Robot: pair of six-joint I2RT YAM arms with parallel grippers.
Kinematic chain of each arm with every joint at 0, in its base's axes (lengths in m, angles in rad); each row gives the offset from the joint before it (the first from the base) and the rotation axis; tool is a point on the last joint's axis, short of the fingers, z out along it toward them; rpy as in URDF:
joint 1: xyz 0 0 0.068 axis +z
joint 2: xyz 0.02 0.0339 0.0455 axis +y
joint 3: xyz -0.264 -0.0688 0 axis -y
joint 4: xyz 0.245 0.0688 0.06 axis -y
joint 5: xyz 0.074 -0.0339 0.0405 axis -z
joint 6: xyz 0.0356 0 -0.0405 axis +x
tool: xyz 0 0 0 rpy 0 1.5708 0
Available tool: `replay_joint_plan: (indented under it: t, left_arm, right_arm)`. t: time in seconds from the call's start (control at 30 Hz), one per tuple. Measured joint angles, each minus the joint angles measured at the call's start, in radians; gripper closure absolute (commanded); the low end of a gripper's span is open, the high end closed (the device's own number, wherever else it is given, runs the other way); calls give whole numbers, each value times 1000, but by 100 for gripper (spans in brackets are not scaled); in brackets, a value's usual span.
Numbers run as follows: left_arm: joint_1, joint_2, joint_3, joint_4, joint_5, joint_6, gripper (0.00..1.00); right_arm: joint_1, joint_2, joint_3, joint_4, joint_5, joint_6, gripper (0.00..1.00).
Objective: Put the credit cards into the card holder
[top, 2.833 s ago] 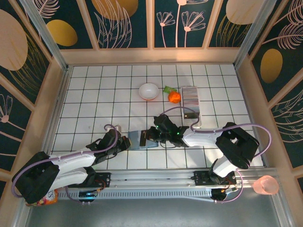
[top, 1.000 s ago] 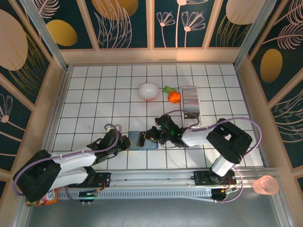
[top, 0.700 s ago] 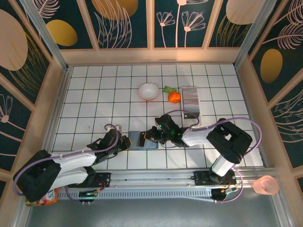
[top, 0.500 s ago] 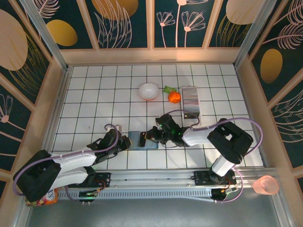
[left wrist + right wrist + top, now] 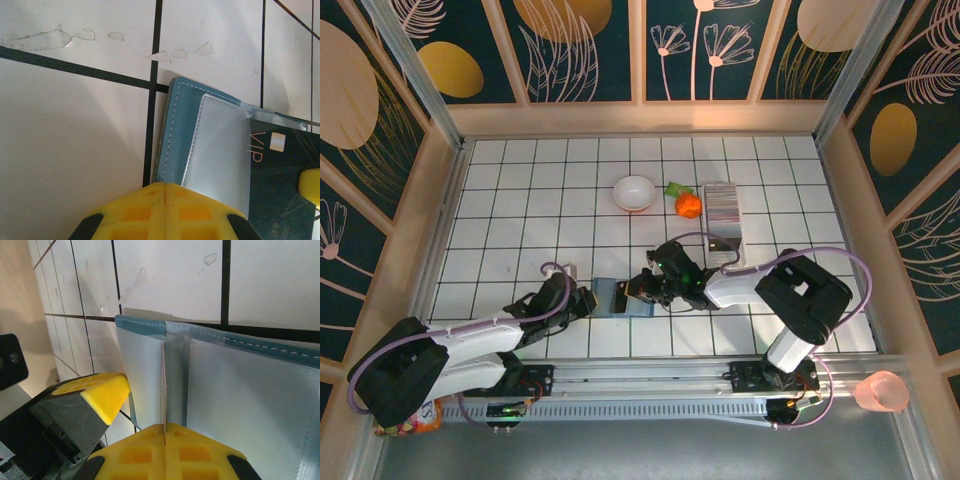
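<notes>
The teal-blue card holder (image 5: 605, 298) (image 5: 185, 130) (image 5: 250, 390) lies open and flat on the white tiles, its greyish pockets facing up. My left gripper (image 5: 587, 300) (image 5: 162, 185) is shut, and its yellow tips press on the holder's left edge. My right gripper (image 5: 633, 291) (image 5: 164, 426) is shut on one credit card (image 5: 163, 385), seen edge-on over the fold between the pockets. From the left wrist that card (image 5: 280, 185) is dark teal, marked VIP, and overlaps the holder's right side. The striped stack of credit cards (image 5: 722, 203) stands at the back right.
A white bowl (image 5: 634, 192) and an orange carrot-like toy (image 5: 688, 204) sit behind the arms, next to the card stack. Wooden walls (image 5: 438, 210) close in the tiled floor. A pink cup (image 5: 882, 392) stands outside at the lower right.
The right gripper has edged slightly left with its card over the card holder. The left gripper has stayed on the holder's edge.
</notes>
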Motion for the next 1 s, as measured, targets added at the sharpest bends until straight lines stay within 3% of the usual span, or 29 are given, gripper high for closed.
replay_joint_plan:
  t: [0.4,0.6,0.73,1.0]
  left_arm:
    - [0,-10,0,-12,-3,0,100]
    - [0,-55,0,-64,-19,9,74]
    - [-2,-91,0,-96,-29,8,65]
    - [-2,-105,-4,-116,-45,7,70]
  right_arm:
    - [0,21,0,28,0,2,100]
    - [2,21,0,23,0,-1,100]
    - [3,21,4,14,1,-4,100]
    - [5,40,23,13,-4,-8,100]
